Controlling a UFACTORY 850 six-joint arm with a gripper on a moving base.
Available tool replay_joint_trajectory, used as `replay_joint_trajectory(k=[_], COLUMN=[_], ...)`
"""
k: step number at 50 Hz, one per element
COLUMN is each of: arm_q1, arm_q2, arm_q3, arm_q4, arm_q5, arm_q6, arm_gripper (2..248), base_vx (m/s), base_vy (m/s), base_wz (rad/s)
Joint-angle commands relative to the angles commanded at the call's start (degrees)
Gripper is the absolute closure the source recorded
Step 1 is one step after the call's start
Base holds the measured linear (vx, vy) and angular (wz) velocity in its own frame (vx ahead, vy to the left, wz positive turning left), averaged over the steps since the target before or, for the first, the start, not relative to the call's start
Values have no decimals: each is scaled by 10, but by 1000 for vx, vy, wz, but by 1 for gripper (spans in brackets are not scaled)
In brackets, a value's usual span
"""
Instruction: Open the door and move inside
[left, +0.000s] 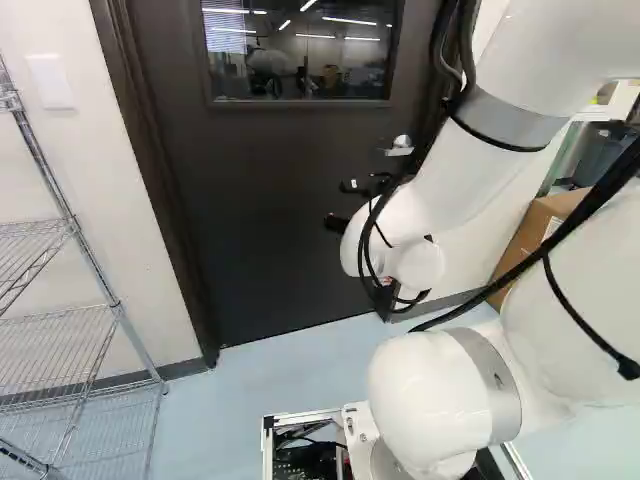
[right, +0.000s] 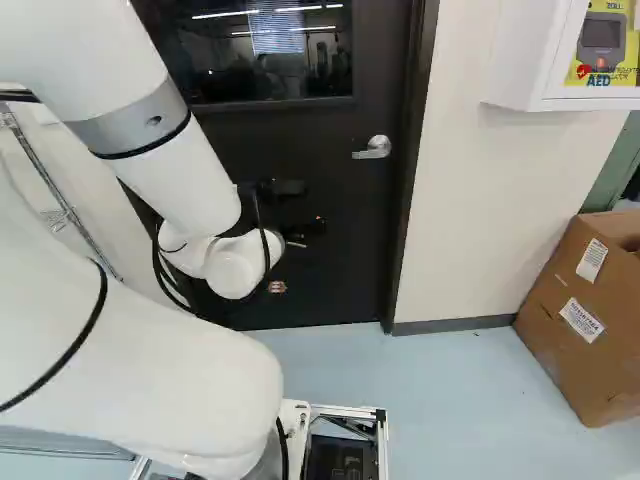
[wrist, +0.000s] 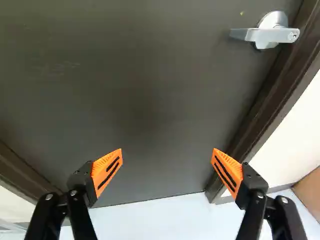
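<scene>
Two fingers (wrist: 107, 172) of the gripper (right: 306, 229) stand wide apart, facing the door (wrist: 135, 90); its lever handle (right: 374, 148) sits higher, to their right.

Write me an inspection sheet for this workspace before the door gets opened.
Surface: pale blue floor runs up to the door.
Job's things: door looks closed in its dark frame; silver lever handle lies roughly level.
Clutter: wire rack at the left of the left base view; cardboard box at the right of the right base view.
Gripper: open, holding nothing, away from the handle.
Cables: black cables run along the white arm.
Surroundings: window in the door; white wall cabinet beside it.
</scene>
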Motion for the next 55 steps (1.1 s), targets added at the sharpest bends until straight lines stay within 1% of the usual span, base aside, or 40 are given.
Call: replay_joint_trajectory(k=[15, 31, 55], arm_q1=[-6, -16, -37], arm_q2=[-2, -13, -40], arm_q3=[-23, -56, -114], arm_q4=[0, 1, 22], arm_q5=[0, 0, 0], arm_q6=[0, 0, 0], arm_gripper=[3, 3, 3], base_vx=[0, 0, 0], base_vy=[0, 0, 0], base_wz=[0, 0, 0])
